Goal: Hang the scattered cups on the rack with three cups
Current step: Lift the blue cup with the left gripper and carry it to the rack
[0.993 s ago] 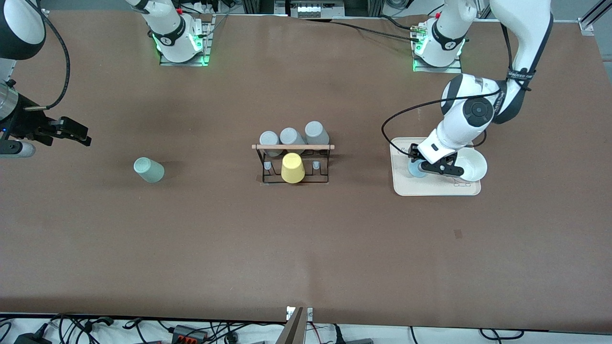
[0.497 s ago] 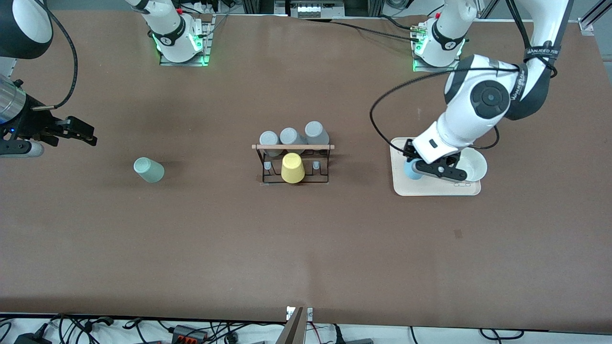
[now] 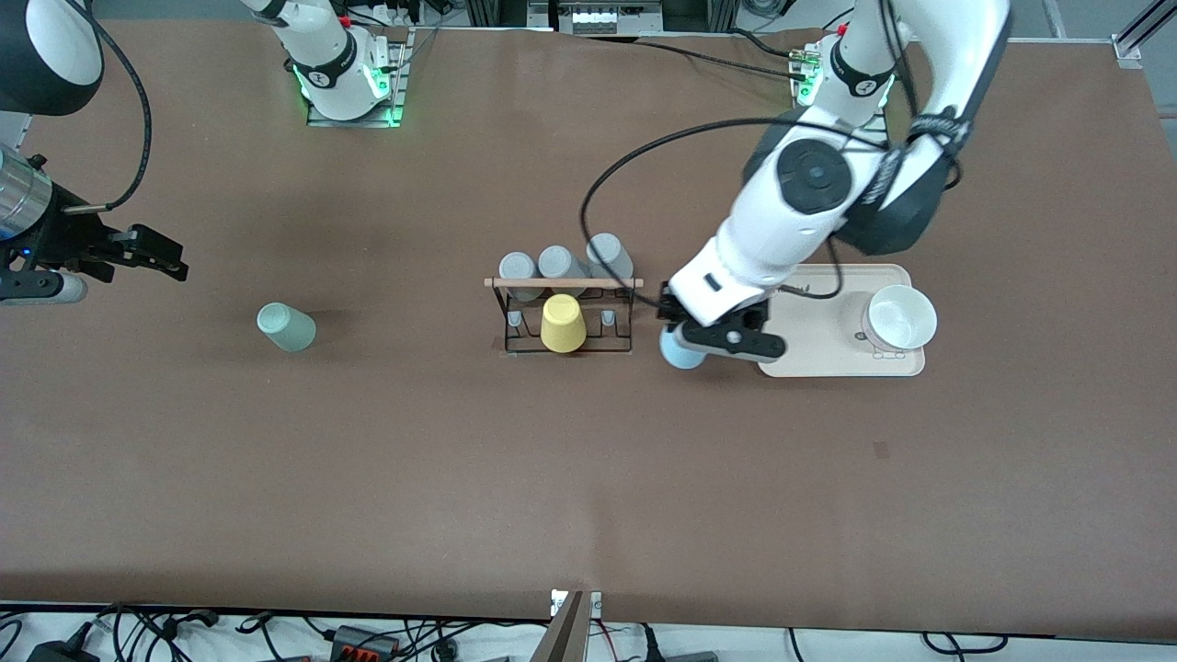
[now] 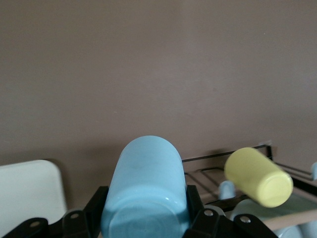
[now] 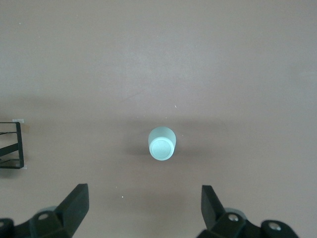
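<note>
Front view: three grey cups (image 3: 562, 264), one yellow cup (image 3: 562, 323), two scattered cups (image 3: 286, 327).

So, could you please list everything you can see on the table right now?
Rack: one, black wire with a wooden rod, mid-table.
Grey cups: three, on the rack.
Yellow cup: one, on the rack, nearer the camera than the grey ones.
Mint cup: one, on the table toward the right arm's end.
Blue cup: one, held between rack and tray.
Tray: one, beige, toward the left arm's end.
Bowl: one, white, on the tray.
Left claw: shut on the blue cup.
Right claw: open, over the mint cup.
</note>
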{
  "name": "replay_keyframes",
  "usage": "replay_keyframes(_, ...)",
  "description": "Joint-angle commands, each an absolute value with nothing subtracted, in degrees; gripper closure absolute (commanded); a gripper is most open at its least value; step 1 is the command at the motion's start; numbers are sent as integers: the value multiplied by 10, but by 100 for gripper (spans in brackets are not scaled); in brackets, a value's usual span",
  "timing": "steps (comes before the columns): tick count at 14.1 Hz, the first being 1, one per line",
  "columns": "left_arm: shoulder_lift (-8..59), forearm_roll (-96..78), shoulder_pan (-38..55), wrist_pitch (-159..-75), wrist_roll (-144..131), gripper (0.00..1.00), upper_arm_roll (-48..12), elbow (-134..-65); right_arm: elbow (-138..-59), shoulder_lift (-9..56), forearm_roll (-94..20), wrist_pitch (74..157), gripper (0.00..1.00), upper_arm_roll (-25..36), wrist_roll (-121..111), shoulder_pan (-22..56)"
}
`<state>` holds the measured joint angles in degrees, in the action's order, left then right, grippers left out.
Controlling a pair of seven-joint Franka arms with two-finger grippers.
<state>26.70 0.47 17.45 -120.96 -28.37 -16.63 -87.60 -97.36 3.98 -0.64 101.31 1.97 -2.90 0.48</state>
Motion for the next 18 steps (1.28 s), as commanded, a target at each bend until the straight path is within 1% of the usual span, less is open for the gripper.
replay_keyframes(1,308,40,213,-1190,-373,69,-162,-824,-972,37,1,1012,0,18,-36,4)
replay_keyframes(3,313,64,242,-1190,-419,69,-162,-820,-972,40,-5,1013,0,18,-34,2)
replay_keyframes(8,337,75,270,-1196,-447,70,-161,-813,-954,96,-1,1026,0,19,-32,5)
replay_keyframes(14,353,75,286,-1197,-460,70,-161,-812,-947,113,-5,1040,0,19,-35,4)
replay_keyframes(16,357,77,287,-1209,-460,70,-161,-813,-947,125,-5,1040,0,18,-37,10)
replay_keyframes(18,362,102,287,-1213,-461,70,-163,-813,-947,127,-9,1041,0,18,-33,15)
